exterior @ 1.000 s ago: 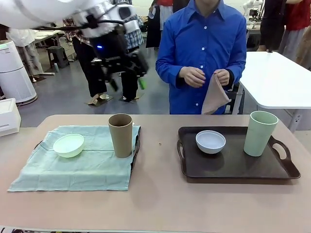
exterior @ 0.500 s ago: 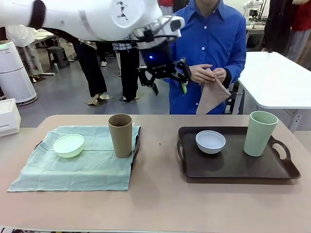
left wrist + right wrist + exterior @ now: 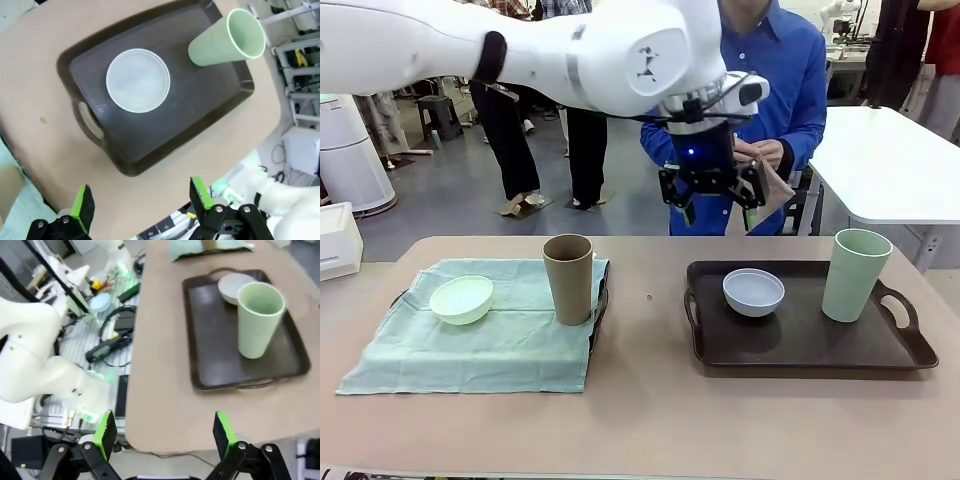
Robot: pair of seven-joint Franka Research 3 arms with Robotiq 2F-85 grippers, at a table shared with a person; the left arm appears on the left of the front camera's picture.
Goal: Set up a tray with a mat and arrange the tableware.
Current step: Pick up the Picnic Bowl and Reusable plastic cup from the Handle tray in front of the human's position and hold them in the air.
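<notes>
Nearest the robot, the right claw (image 3: 164, 432) hangs clear of the edge of the tan table (image 3: 650, 420), its green-padded jaws wide apart with nothing between them. Ahead of it lies the dark brown rectangular tray (image 3: 215, 340). On the tray the tall pale green handleless cup (image 3: 259, 317) stands upright, mouth up and empty, with the small white round bowl (image 3: 235, 285) just beyond it. In the front view, low and well to the left of the left claw (image 3: 718, 213), a mint green cloth mat (image 3: 490, 350) lies flat, a dark rim (image 3: 601, 305) showing at its right edge. On the mat sit a small mint green round bowl (image 3: 461, 299), open side up and empty, and a tall brown handleless cup (image 3: 568, 278), upright with its long axis vertical; what is inside it I cannot tell. Below the left claw the tray lies with its long axis running across the table, a handle at each short end. The white bowl sits under the claw and a little to its right, empty, and the pale green cup stands farther right, apart from the bowl. The left claw hovers well above the tray's left end, jaws spread wide and holding nothing. Just behind it, a person's hand (image 3: 772, 155) holds a beige cloth (image 3: 780, 192).
</notes>
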